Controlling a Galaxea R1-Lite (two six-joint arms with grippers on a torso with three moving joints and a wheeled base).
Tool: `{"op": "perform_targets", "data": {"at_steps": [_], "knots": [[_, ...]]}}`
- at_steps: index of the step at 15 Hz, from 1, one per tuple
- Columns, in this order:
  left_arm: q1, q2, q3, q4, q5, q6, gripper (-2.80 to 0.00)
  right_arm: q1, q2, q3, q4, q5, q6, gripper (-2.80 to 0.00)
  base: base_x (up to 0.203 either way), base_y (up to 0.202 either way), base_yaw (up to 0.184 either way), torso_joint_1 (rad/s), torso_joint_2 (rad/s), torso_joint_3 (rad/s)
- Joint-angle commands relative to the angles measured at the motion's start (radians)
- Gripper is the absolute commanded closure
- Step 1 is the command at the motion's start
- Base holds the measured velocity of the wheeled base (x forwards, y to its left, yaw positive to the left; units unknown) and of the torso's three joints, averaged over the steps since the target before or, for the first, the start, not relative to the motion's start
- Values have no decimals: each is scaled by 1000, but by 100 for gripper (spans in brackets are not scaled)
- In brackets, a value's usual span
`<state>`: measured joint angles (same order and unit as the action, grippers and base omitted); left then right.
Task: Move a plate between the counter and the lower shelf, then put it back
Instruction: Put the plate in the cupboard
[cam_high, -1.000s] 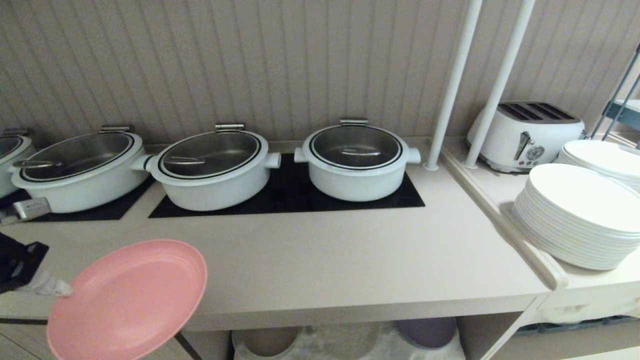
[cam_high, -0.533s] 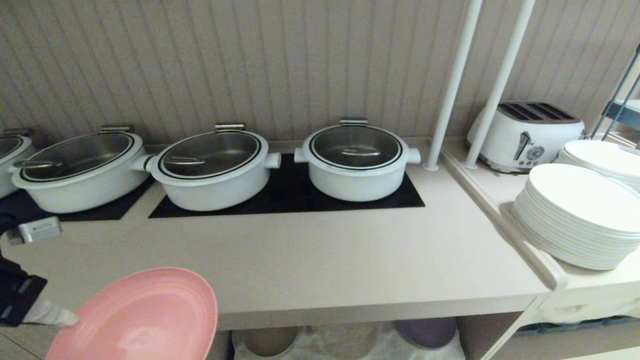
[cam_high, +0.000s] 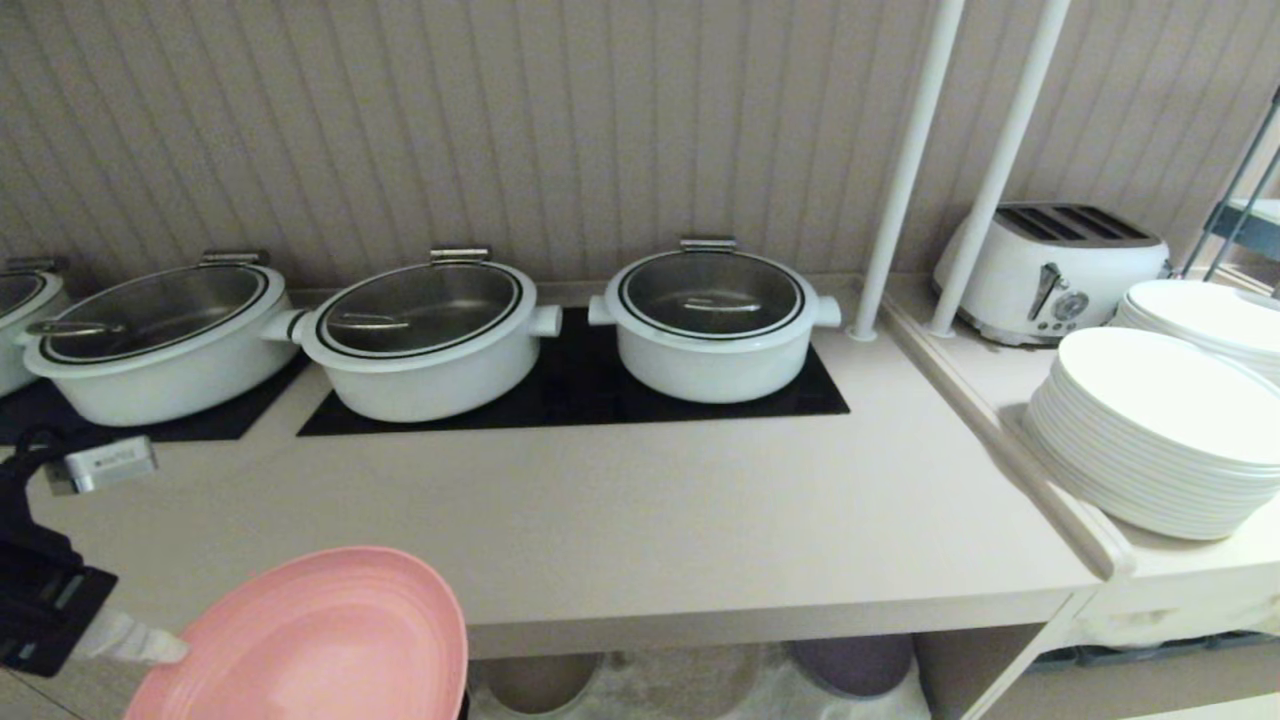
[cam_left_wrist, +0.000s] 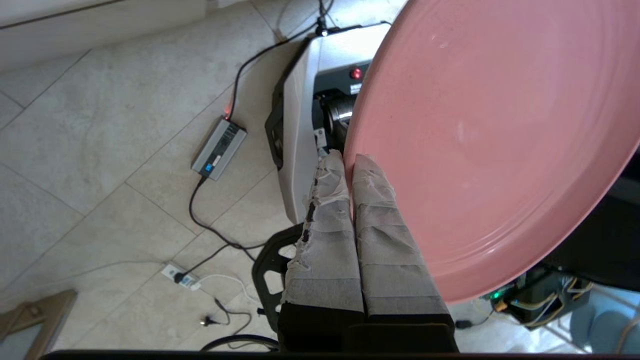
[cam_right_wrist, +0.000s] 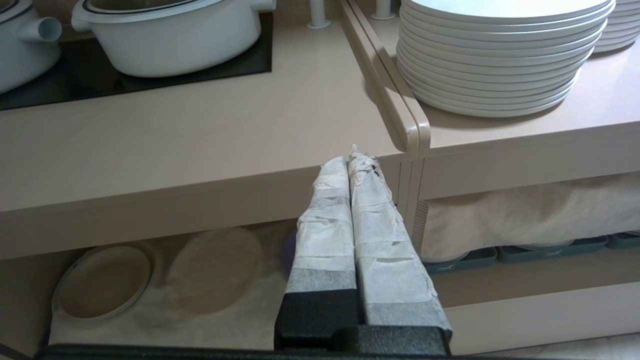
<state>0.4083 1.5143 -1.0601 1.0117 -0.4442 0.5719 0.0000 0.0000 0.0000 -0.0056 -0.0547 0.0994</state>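
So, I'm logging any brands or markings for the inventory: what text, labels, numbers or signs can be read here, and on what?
No text can be read in these pictures.
Silver tag on the left arm: dark print, too small to read.
Toaster: dial markings, too blurred to read.
Grey power brick on the floor: a label and a blue patch, too small to read.
Pink plate, white plates, pots: no markings visible.

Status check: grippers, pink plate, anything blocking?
Left gripper shut on plate rim, off the counter front. Right gripper shut, empty. Path clear.
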Motion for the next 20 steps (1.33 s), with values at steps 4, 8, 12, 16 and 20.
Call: {"op": "perform_targets", "data": {"at_steps": [4, 8, 12, 16, 20], "knots": [[-58, -38, 42, -10, -4, -1, 0, 0, 0, 0, -1, -1, 0, 0, 0, 0, 0, 0, 0, 0], [-112, -55, 63, -12, -4, -12, 0, 0, 0, 0, -1, -1, 0, 0, 0, 0, 0, 0, 0, 0], [-200, -57, 118, -168, -2, -125, 0, 0, 0, 0, -1, -1, 0, 0, 0, 0, 0, 0, 0, 0], [-277, -62, 208, -327, 45, -190, 0, 0, 0, 0, -1, -1, 0, 0, 0, 0, 0, 0, 0, 0], [-309, -76, 247, -329, 49, -190, 0, 0, 0, 0, -1, -1, 0, 0, 0, 0, 0, 0, 0, 0]]}}
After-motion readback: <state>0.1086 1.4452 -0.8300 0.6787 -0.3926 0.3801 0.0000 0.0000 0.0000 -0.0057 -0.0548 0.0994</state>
